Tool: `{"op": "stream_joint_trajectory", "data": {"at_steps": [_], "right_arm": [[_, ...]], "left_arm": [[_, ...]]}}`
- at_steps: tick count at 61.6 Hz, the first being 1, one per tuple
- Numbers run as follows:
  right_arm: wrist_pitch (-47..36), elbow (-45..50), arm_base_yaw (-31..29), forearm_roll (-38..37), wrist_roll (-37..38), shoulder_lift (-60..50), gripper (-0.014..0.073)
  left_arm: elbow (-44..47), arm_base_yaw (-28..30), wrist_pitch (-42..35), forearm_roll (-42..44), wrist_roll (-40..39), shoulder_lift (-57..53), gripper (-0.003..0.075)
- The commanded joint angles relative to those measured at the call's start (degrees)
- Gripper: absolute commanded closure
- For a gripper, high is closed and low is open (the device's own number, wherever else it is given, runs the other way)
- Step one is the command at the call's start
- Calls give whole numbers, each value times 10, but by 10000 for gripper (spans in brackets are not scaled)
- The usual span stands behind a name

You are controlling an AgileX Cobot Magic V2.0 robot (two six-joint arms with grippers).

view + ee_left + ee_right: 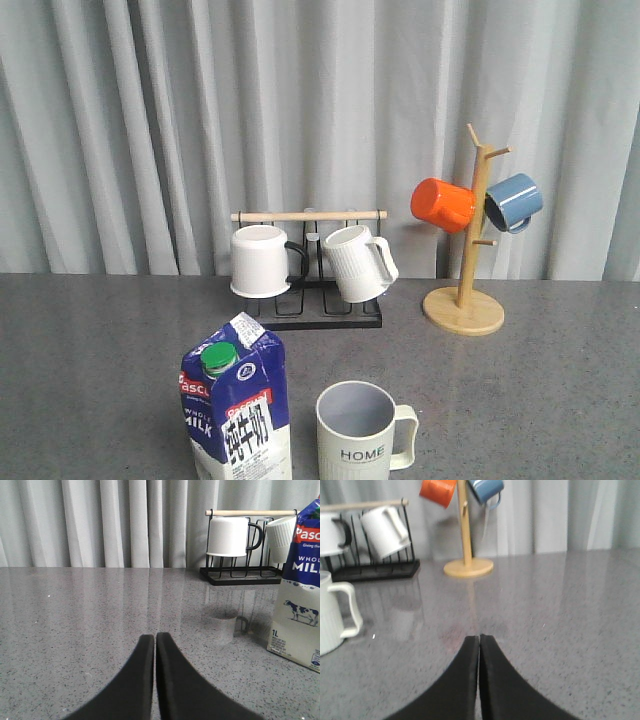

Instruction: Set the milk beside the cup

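The milk (237, 410), a blue and white gable-top carton with a green cap, stands upright at the front of the table, just left of the cup (362, 431), a pale cream mug marked "HOME" with its handle to the right. A small gap separates them. The milk also shows in the left wrist view (299, 600). The cup's handle side shows in the right wrist view (335, 611). My left gripper (155, 637) is shut and empty, low over the table, apart from the milk. My right gripper (479, 639) is shut and empty, apart from the cup. Neither gripper shows in the front view.
A black wire rack (318, 310) with a wooden bar holds a plain white mug (260, 261) and a ribbed white mug (358, 262) at the back middle. A wooden mug tree (465, 300) at the back right carries an orange mug (443, 204) and a blue mug (514, 201).
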Motion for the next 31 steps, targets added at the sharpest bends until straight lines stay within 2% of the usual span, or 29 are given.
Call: {"op": "stream_joint_trajectory", "data": {"at_steps": [1,31], "right_arm": [[-45,6,-11,0,9,-15,599],[-44,5,-9,2,9,-14,599]], "left_arm": [[12,1,-45,0,-5,-1,727],[12,1,-44,0,-5,-1,727]]}}
